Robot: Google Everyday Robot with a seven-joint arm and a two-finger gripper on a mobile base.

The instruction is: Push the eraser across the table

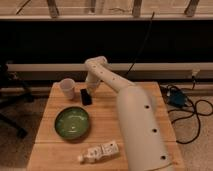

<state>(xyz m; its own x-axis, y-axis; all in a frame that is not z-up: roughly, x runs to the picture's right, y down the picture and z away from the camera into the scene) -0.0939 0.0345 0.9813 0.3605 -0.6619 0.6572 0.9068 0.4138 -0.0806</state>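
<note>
Clearly small dark eraser [86,96], flat block lying on far-left part of wooden table [107,112], just right of white cup [67,88] and just beyond green bowl [73,123]. Likely light and stiff, rubbery underneath, so probably drags a little on the wood and pivots if nudged off-centre. No grasp needed for a push: best contact low and centred on a broad side face, to keep the slide straight. Gripper [92,86] at end of white arm [137,125], just behind and right of eraser's far end, touching or barely apart, cannot tell which; released or clenched, cannot tell either. Cup close on the left, probably easy to tip with a leftward push. Bowl near on the front side. White bottle-like item [99,152] lying near front edge, well apart from eraser.
</note>
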